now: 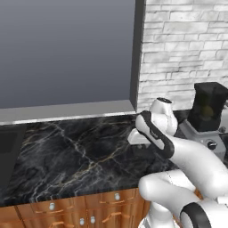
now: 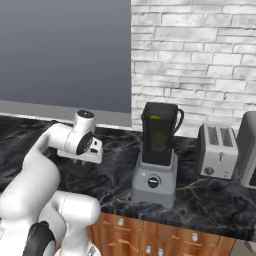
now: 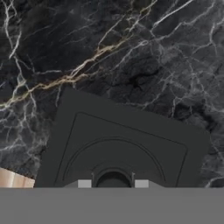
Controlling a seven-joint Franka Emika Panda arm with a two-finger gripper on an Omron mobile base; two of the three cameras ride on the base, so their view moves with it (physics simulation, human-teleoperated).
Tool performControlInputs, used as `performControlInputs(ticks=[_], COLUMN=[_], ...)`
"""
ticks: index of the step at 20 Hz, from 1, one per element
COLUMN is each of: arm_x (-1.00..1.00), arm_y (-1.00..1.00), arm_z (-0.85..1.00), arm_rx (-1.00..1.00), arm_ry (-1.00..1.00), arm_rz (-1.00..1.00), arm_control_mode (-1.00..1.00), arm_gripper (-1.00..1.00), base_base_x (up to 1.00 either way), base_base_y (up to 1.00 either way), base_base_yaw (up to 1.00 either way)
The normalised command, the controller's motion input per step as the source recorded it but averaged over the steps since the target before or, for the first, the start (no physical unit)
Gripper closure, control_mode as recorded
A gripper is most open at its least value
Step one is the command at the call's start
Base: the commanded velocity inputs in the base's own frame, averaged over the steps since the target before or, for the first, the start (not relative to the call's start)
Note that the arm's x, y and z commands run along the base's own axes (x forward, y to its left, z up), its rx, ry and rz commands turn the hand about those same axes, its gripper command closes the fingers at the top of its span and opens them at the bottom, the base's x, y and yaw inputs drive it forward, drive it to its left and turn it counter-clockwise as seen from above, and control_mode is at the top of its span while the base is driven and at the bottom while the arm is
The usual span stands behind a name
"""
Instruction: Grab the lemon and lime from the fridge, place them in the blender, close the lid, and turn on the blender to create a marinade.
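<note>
Gripper (image 3: 113, 186): closed down on the raised centre knob of the lid (image 3: 122, 144), two pale fingertips seen either side of it at 6 o'clock in the hand view.
Lid: lying flat on the dark marble counter (image 3: 131, 48) (black, squarish).
Blender (image 2: 156, 155): stood at 3 o'clock of the hand in the right base view, well apart, jar top uncovered.
Lemon (image 2: 159, 141) and lime (image 2: 155, 118): seen dimly inside the jar.
Toaster (image 2: 217, 150): placed just beside the blender, at its 3 o'clock.
</note>
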Motion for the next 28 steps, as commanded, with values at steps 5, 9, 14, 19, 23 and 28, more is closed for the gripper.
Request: performControlInputs(ticks=[5, 9, 14, 19, 23, 28], arm_x=[-0.17, -0.21, -0.35, -0.44, -0.37, -0.19], arm_y=[-0.22, -0.16, -0.15, -0.25, -0.42, -0.47], arm_z=[1.0, 0.98, 1.0, 0.99, 1.0, 1.0], arm_rx=[-0.01, -0.03, -0.06, -0.08, -0.12, -0.11], arm_ry=[-0.17, -0.3, -0.42, -0.37, -0.28, -0.16], arm_rz=[0.0, 0.0, 0.0, 0.0, 0.0, -0.01], arm_control_mode=[-1.0, -1.0, -1.0, -1.0, -1.0, -1.0], arm_gripper=[1.0, 1.0, 1.0, 1.0, 1.0, 1.0], base_base_x=[0.0, 0.0, 0.0, 0.0, 0.0, 0.0], base_base_y=[0.0, 0.0, 0.0, 0.0, 0.0, 0.0], base_base_yaw=[0.0, 0.0, 0.0, 0.0, 0.0, 0.0])
